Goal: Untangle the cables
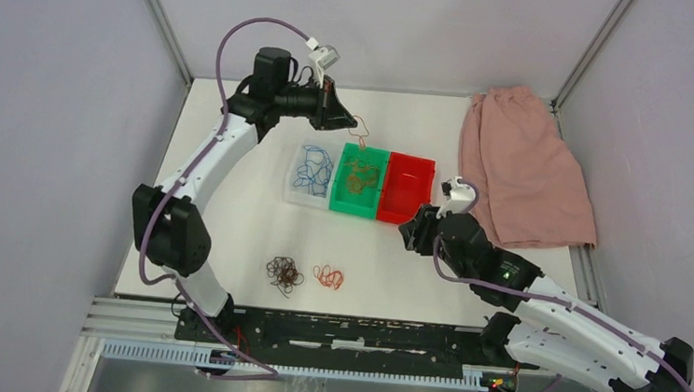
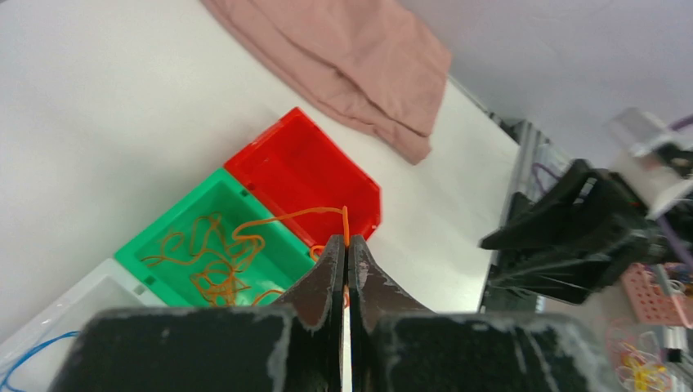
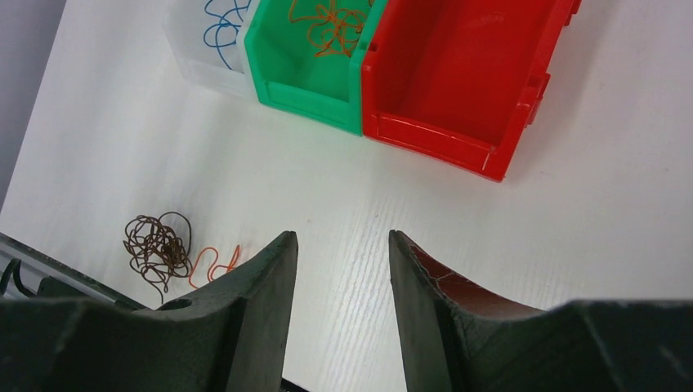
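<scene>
**Three sorting bins at centre frame, top view, with loose cables on the counter below.**
The left jaws, at upper centre, are pinched on one orange cable (image 2: 346, 222) that trails to the green bin (image 1: 334, 197), which holds more orange cables (image 1: 359, 176). The clear bin (image 1: 291, 192) at its left holds blue cables (image 1: 313, 167), and a red bin (image 1: 409, 190) adjoins at its right. The right jaws stand partly apart, gripping nothing, above the counter (image 1: 229, 224). A dark brown tangle (image 1: 284, 272) and an orange-red tangle (image 1: 328, 276) lie at lower centre.
</scene>
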Controlling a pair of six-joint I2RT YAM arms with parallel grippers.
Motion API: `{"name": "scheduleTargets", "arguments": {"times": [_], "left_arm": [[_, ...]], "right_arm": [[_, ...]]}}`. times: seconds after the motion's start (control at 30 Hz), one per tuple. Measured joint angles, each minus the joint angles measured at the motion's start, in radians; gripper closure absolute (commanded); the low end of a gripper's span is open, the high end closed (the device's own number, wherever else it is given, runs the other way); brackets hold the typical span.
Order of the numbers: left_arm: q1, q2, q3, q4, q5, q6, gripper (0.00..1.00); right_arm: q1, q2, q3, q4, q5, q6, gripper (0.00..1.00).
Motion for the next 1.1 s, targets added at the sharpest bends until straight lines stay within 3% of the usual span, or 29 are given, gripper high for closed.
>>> {"name": "scheduleTargets", "arguments": {"times": [0.33,0.77,0.97,1.03,1.1], "left_arm": [[-0.06,0.176,0.03,-0.071,-0.154,0.154,0.97],[-0.099,0.249,-0.004,-0.008,-0.274,0.166,0.97],[-0.112,0.254,-0.029,-0.008,-0.396,0.198,0.97],[-0.117,0.254,-0.059,-0.008,-0.439,0.223,0.94],[-0.122,0.254,-0.099,-0.018,-0.473,0.24,0.84]], "right_arm": [[0.0,-0.016,0.042,-0.104,0.014,-0.03,0.48],[-0.008,-0.016,0.043,-0.144,0.018,-0.031,0.47],[-0.011,-0.015,0.064,-0.182,0.011,-0.04,0.47],[-0.013,-0.015,0.084,-0.198,0.002,-0.045,0.47],[-0.013,-0.015,0.102,-0.211,-0.005,-0.05,0.47]]}}
